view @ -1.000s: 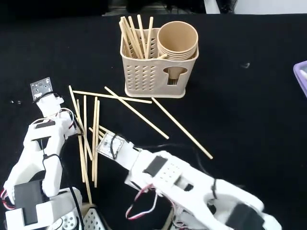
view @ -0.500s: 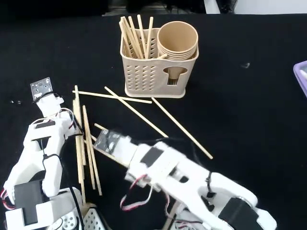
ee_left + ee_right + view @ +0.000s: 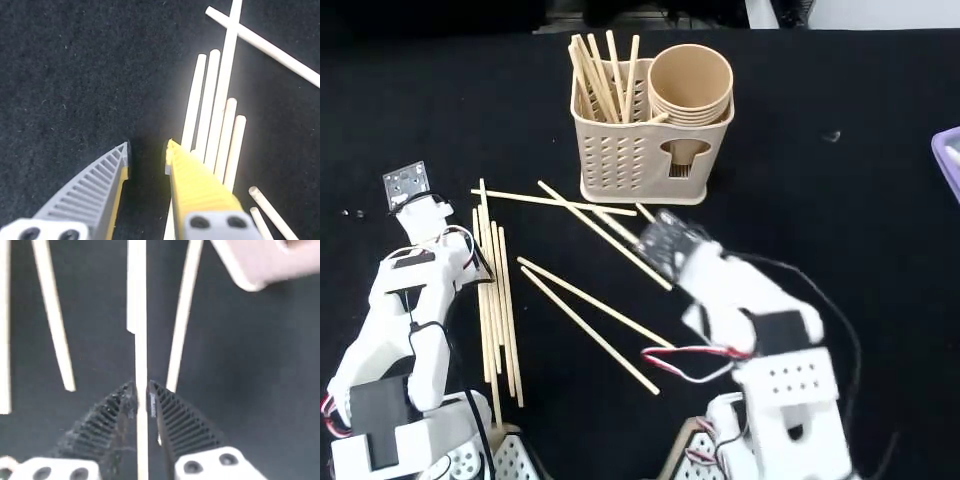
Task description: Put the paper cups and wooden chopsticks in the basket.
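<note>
- Wooden chopsticks [image 3: 497,300], thin, straight and pale with blunt round ends, are scattered on the table [image 3: 840,260], which is covered in black cloth. A tight bundle of them is laid just beside the left gripper [image 3: 146,150], their ends reaching past its yellow finger.
- The left gripper is held narrowly apart with bare cloth in the gap. One finger is grey and ribbed, the other yellow.
- The right gripper [image 3: 142,392] is closed narrowly on a single chopstick [image 3: 141,355], which runs straight out between its black toothed fingers. Another chopstick is seen just beside one finger, and more lie farther off to the other side.
- The basket [image 3: 630,160] is made of pale beige plastic, with perforated walls and two compartments. Its rounded base corner is seen near the right gripper, beyond its tips.
- The paper cups [image 3: 692,110], tan and smooth, are nested in an upright stack in one compartment. More chopsticks are leaned in the other compartment.
- In the high view the whole spread is given, with two long chopsticks laid diagonally between the arms.
- In the wrist views the finer textures are given: the speckled weave of the cloth, the ribs of the grey finger and the teeth against the gripped wood.
</note>
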